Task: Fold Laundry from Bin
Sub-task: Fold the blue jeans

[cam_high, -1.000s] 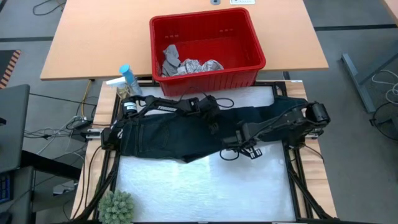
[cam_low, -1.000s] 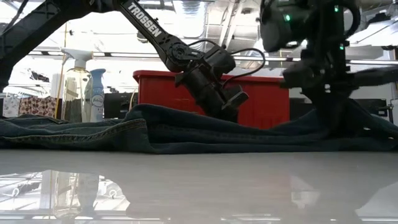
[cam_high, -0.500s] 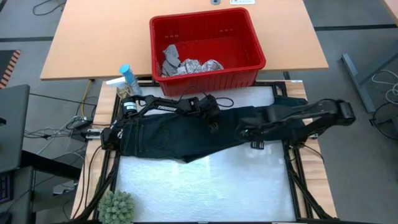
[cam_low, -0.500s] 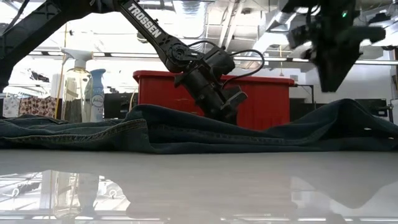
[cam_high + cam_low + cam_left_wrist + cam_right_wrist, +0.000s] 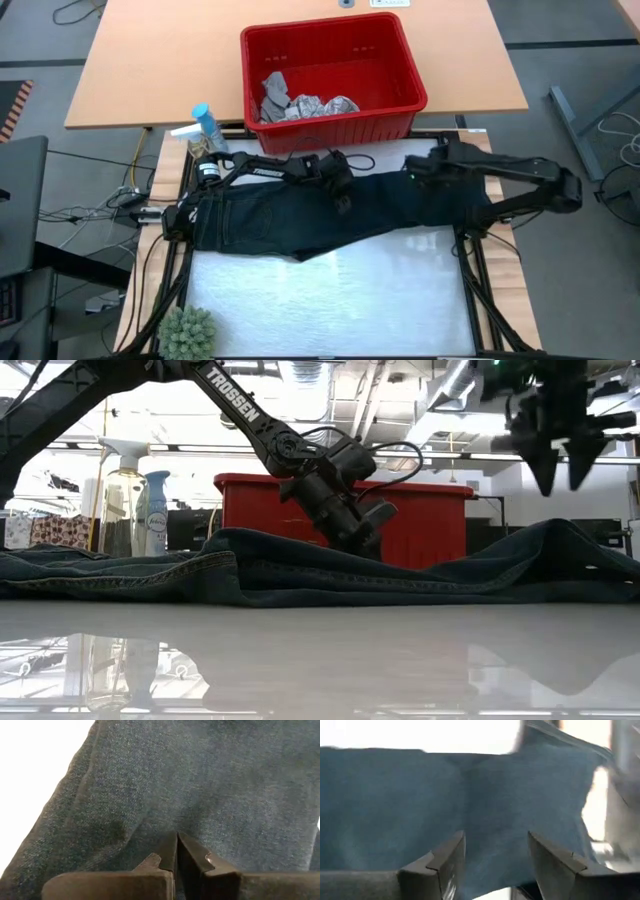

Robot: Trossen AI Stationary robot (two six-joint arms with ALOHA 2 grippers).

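Trousers lie spread across my worktop, left pincer clenched, pressing them mid-length. Right pincer hangs released above the right end. Farther back, the bin keeps two cloths; re-gripping carelessly could bunch fabric.

The left arm reaches from the table's left side toward the middle, wrist angled down, and the left gripper has its fingers pressed flat together with its tip low against the trousers. The right arm stretches in from the right, its forearm running leftward, and the right gripper hangs raised on the right, pointing down with its fingers spread apart and nothing between them.
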